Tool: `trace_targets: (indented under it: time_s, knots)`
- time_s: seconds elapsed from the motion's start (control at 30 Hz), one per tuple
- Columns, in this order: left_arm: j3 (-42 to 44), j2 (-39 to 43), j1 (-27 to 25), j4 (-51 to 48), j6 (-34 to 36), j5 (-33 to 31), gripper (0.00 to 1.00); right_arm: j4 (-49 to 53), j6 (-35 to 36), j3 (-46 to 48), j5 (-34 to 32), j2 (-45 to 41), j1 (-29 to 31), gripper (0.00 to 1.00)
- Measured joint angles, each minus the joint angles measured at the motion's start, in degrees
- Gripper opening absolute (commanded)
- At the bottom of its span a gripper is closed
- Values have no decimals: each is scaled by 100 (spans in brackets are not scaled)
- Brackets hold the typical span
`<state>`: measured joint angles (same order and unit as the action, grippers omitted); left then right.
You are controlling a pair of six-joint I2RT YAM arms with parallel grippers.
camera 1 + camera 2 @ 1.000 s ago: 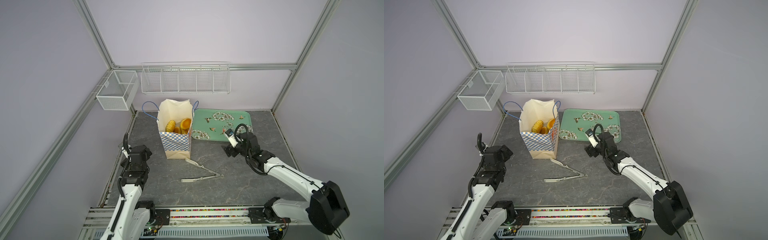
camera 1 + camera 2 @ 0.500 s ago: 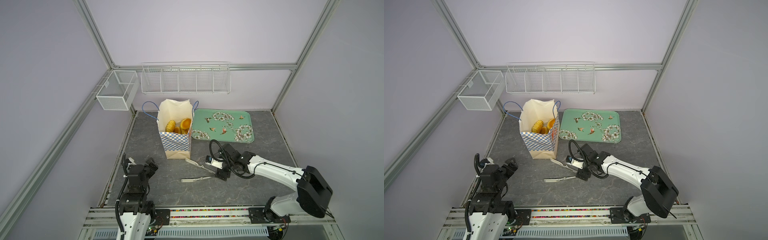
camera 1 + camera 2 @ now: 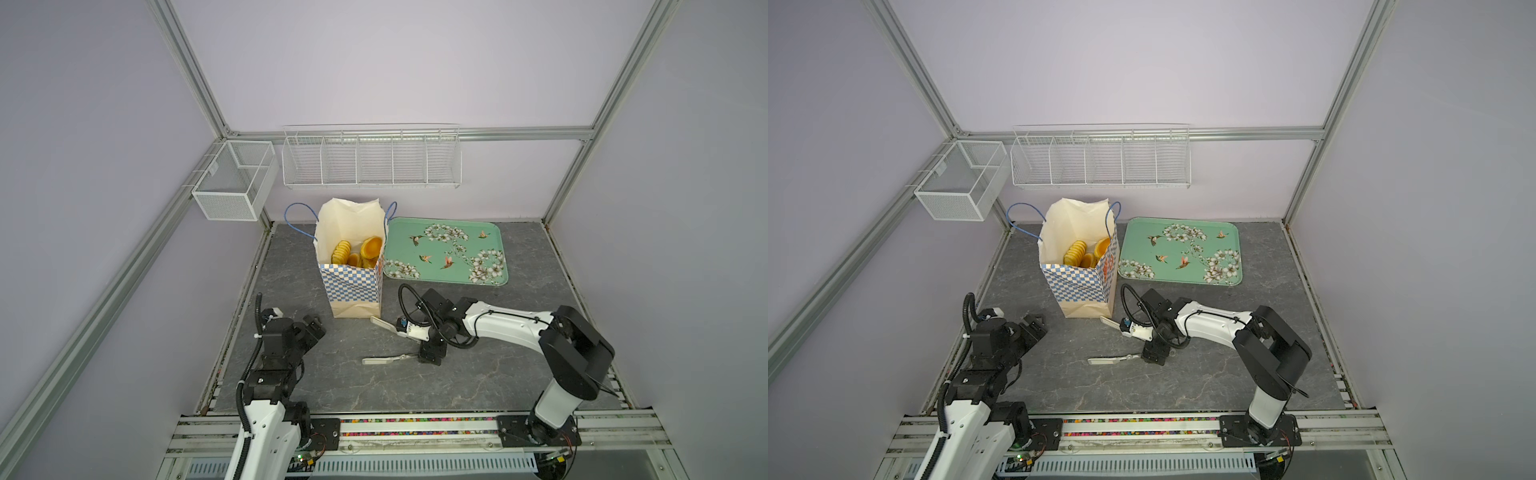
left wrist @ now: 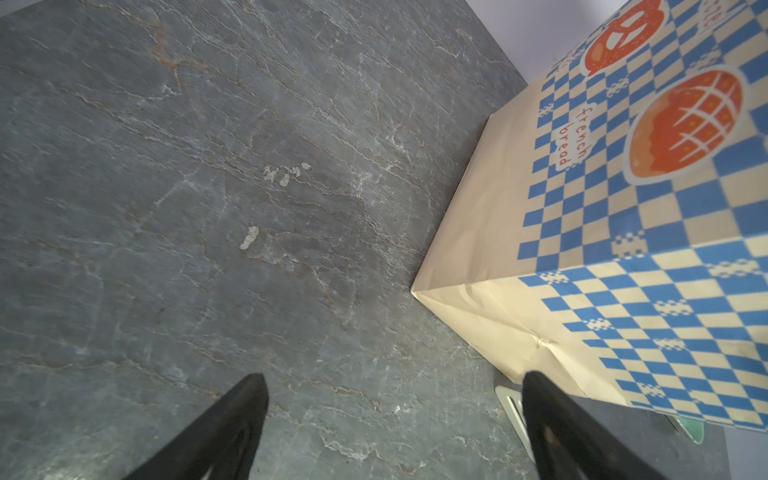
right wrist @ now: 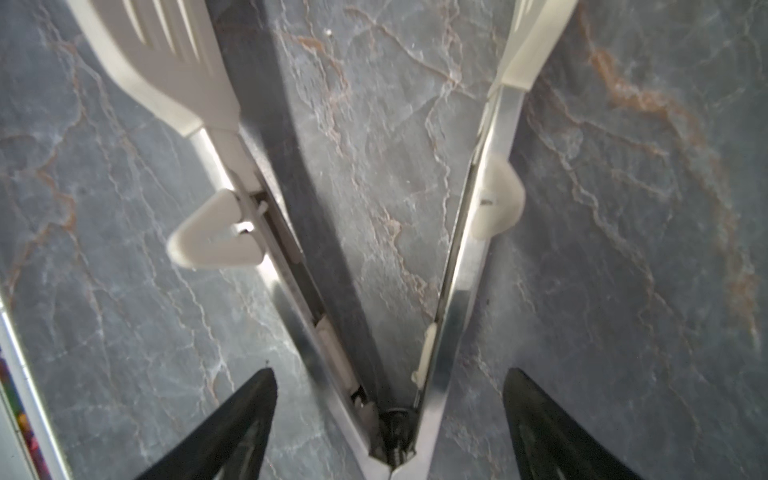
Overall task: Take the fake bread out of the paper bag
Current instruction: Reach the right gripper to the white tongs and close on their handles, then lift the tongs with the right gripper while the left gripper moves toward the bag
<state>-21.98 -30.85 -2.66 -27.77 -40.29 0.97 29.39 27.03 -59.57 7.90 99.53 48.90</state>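
Both top views: fake bread (image 3: 357, 251) sits inside the upright paper bag (image 3: 353, 291), far & left of centre; right gripper (image 3: 431, 353) wide open, empty, low over the hinge end of the splayed tongs (image 3: 384, 360) just near of the bag. Left wrist: left gripper (image 4: 392, 378) wide open, empty, near the bag's bottom corner, so a fwd nudge could tip it. Right wrist: fingers (image 5: 232, 436) bracket both tong arms; an off-centre squeeze may catch one arm & skid the tongs.

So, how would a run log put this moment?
right gripper: open, over tongs hinge | left gripper: open, near paper bag | fake bread: in bag
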Motion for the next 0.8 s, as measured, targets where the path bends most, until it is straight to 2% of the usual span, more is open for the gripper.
trace_targets:
  time_s: [0.17, 0.27, 0.6, 0.8]
  knots:
    - [0, 26, 0, 22, 44, 24, 96, 59, -9, -177, 33, 243, 13, 93]
    - [-11, 24, 0, 39, 55, 42, 96, 101, -72, -260, 55, 332, 33, 99]
    - [-240, -24, 0, 24, 197, 42, 96, 44, -474, -254, -153, 354, 304, 59]
    - [-273, -28, 0, 2, 227, 42, 96, -35, -769, 39, -350, 111, 531, 39]
